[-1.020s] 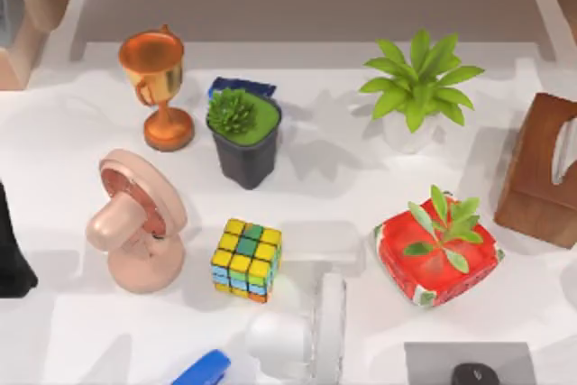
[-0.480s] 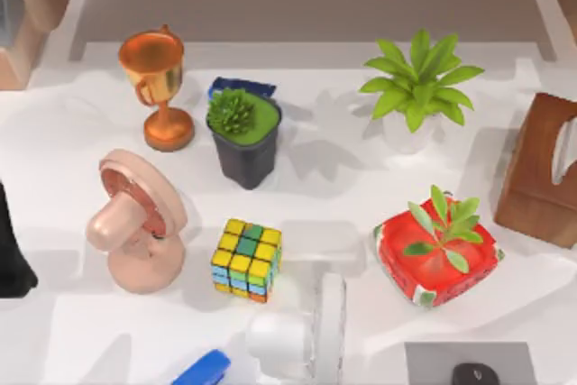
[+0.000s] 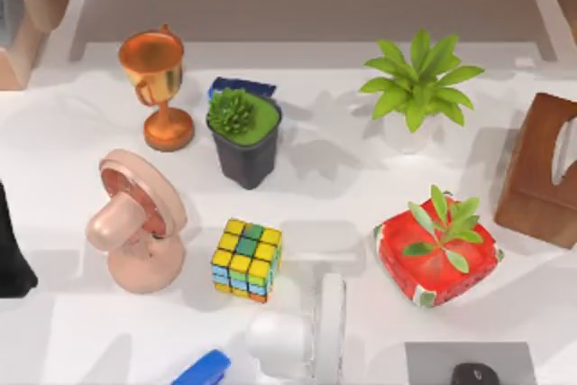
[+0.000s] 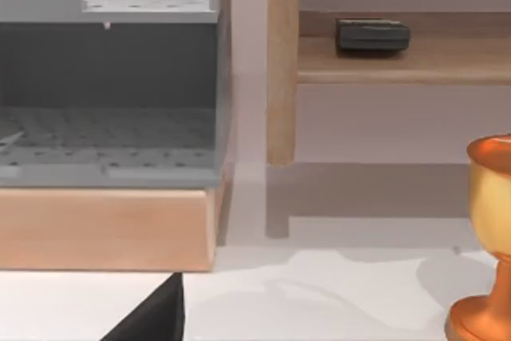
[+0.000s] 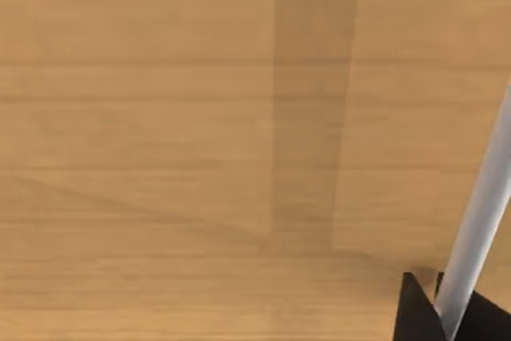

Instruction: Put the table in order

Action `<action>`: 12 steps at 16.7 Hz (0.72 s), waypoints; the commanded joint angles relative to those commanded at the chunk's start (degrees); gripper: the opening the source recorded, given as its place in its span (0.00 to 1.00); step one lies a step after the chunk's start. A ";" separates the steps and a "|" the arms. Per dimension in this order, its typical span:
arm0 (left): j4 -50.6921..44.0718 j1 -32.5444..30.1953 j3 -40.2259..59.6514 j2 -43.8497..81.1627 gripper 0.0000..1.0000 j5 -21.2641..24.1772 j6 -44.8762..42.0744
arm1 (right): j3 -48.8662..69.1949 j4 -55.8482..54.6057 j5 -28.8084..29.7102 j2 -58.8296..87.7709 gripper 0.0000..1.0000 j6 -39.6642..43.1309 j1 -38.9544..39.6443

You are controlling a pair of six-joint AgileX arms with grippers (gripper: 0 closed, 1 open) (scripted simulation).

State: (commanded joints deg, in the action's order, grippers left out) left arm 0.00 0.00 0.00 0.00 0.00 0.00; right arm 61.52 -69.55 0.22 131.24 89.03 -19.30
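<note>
Tabletop [image 3: 352,182] - white and crowded - spreads away to the right of my left arm [image 3: 11,254], which sits at the left edge of the top view, a little below the middle. A dark wedge of my left hand [image 4: 156,319] shows low in its wrist view; whether it is released or clenched I cannot tell. Nearest to it is the pink fan [image 3: 135,223], just to the right. Beyond that, the gold trophy [image 3: 158,87] stands toward the upper left and the colour cube [image 3: 246,259] toward the centre. The red planter [image 3: 437,254] and wooden tissue box [image 3: 541,173] lie well apart from it, at the right side - better left, I judge, to my right hand [image 5: 419,317], which faces a wooden surface, its state equally unclear.
</note>
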 joint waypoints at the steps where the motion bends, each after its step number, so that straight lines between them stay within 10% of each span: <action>1: 0.00 0.00 0.00 0.00 1.00 0.00 0.00 | 2.55 1.27 0.45 1.00 0.00 0.00 0.32; 8: 0.00 0.00 0.00 0.00 1.00 0.00 0.00 | 7.32 4.51 1.51 3.18 0.00 -0.20 1.12; 12: 0.00 0.00 0.00 0.00 1.00 0.00 0.00 | 7.32 4.51 1.51 3.18 0.30 -0.20 1.12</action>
State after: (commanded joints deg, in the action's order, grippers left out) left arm 0.00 0.00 0.00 0.00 0.00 0.00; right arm 68.84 -65.05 1.72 134.42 88.83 -18.18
